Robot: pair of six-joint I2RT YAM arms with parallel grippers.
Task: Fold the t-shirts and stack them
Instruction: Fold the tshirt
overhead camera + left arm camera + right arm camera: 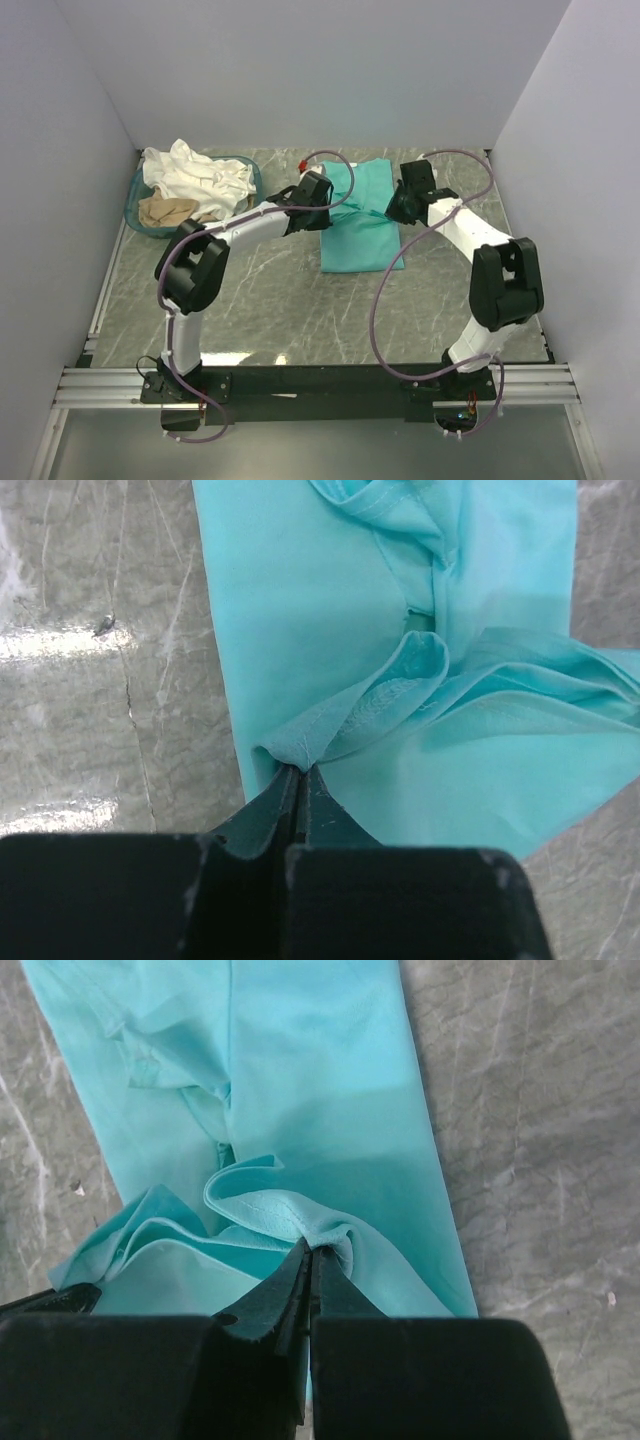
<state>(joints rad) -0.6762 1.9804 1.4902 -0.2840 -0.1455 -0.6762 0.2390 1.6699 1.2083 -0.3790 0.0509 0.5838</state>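
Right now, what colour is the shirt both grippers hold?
Plain teal-green t-shirt; clearest in the left wrist view.

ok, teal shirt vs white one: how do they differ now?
The teal-green cloth t-shirt lies spread on the grey marbled table; the white cloth t-shirt is bunched in the oval teal plastic basket. Pinching the teal one: left tool, right tool; neither touches the white. Both unstacked.

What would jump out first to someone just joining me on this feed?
The teal t-shirt, folded into a strip mid-table, with the left end effector and right end effector each shut on a bunched fold about midway along its length. Next, the oval basket at far left, heaped with white and beige t-shirts.
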